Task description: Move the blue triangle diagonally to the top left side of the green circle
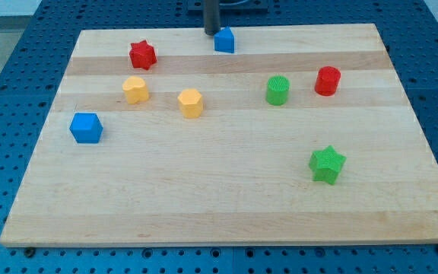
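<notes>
Eight blocks: all on the wooden board (226, 213); no containers in camera view.
Blue triangle (224, 39): near the view's top edge, up-left of the green circle (277, 90), well apart.
My tip (211, 32): touching the triangle's left side, or just beside it; bare rod, holds nothing.
Risk: off-centre push could spin the triangle or slide it off the top edge.
Neighbour: red star (142, 55), left.

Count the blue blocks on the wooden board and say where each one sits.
2. The blue triangle sits at the view's top centre, just right of my tip. The blue cube sits near the view's left edge. Nothing appears hidden.
</notes>
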